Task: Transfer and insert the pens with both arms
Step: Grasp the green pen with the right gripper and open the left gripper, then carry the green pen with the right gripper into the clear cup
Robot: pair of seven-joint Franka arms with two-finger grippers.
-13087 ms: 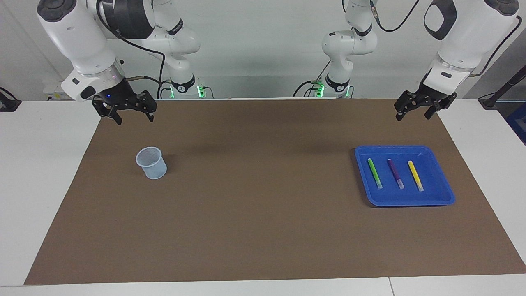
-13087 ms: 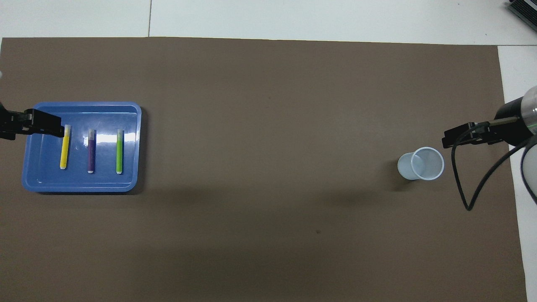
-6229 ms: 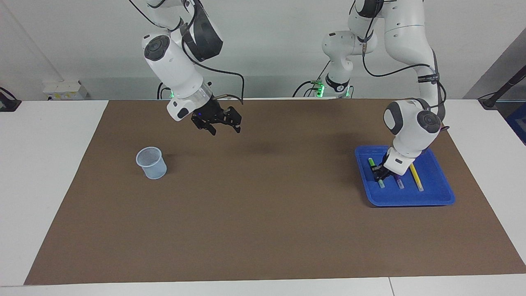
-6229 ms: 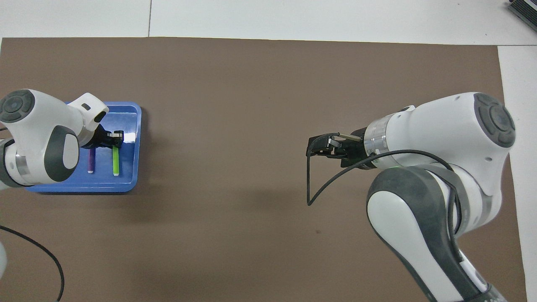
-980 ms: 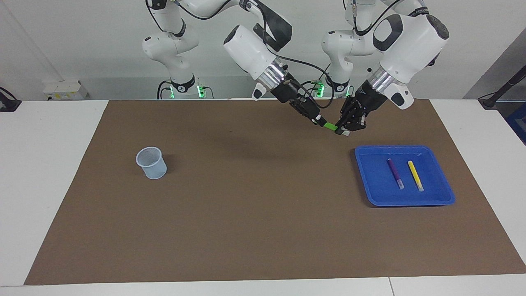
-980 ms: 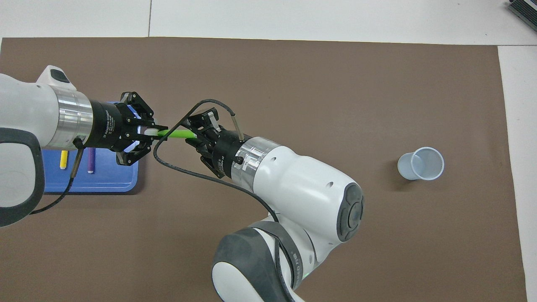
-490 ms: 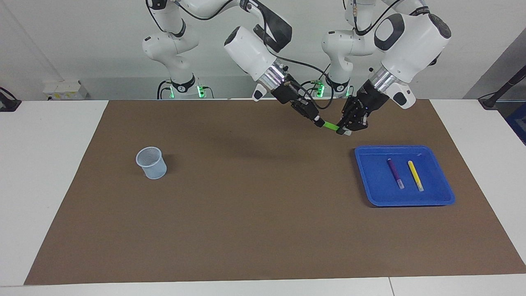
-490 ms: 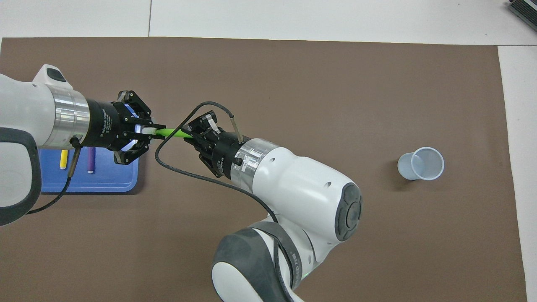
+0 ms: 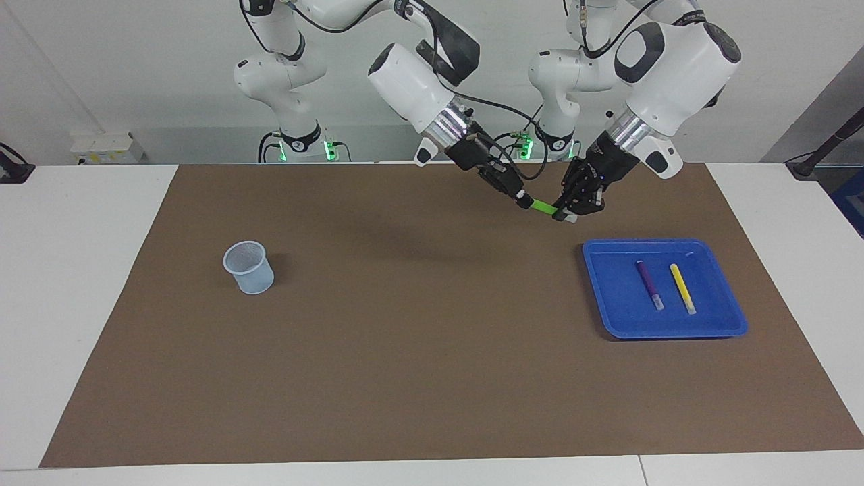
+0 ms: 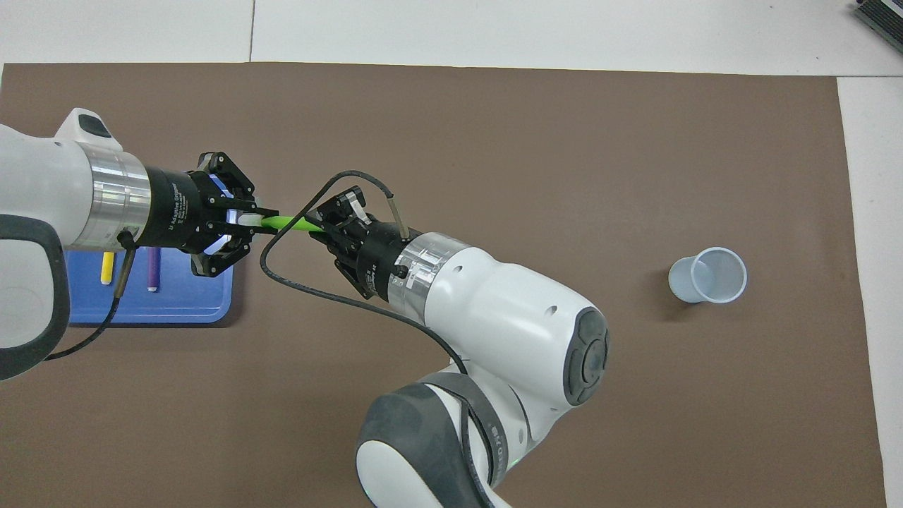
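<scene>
Both robot arms are built of glossy white rounded shells with dark grey joint covers and round dark grey end caps. Each wrist carries a ribbed silver metal ring ahead of a black cylindrical collar; the left arm's (image 10: 42,212) collar bears small white lettering, too small to read. Both black two-finger grippers, the left gripper (image 10: 248,221) and the right gripper (image 10: 323,227), show linked black outer bars. A black cable loops loose from the right arm's (image 10: 508,331) wrist; another hangs from the left arm's wrist. Green lights glow at both bases.
</scene>
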